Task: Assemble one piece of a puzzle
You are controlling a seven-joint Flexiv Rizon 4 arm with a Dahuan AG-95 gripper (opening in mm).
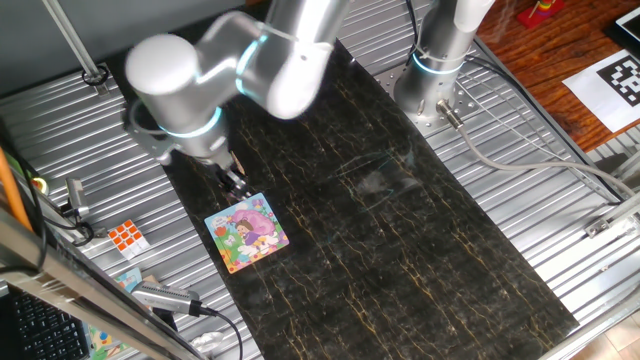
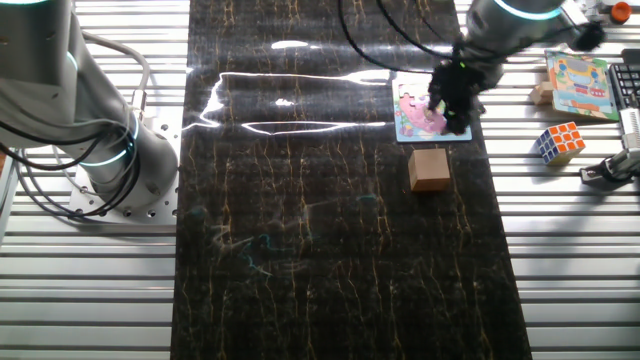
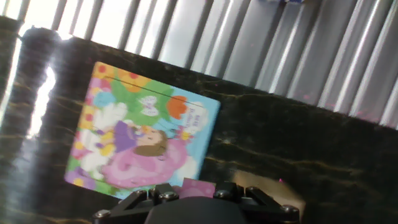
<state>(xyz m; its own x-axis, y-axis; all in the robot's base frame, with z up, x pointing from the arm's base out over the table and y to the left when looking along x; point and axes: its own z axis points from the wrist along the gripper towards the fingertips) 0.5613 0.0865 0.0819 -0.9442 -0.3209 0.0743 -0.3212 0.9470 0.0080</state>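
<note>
The puzzle (image 1: 247, 232) is a small square cartoon board lying flat on the dark mat; it also shows in the other fixed view (image 2: 412, 118) and the hand view (image 3: 143, 134). My gripper (image 1: 235, 182) hangs just above the board's edge, also seen in the other fixed view (image 2: 450, 108). In the hand view the gripper (image 3: 198, 194) is shut on the piece (image 3: 198, 186), a tiny pink flat bit held between the fingers just off the board's near corner. The fingertips themselves are hidden.
A tan wooden block (image 2: 429, 168) sits on the mat close beside the puzzle. A Rubik's cube (image 2: 558, 142) and a second picture board (image 2: 578, 85) lie on the ribbed metal table. The cube also shows in one fixed view (image 1: 127, 237). A second arm's base (image 2: 100, 150) stands at the far side.
</note>
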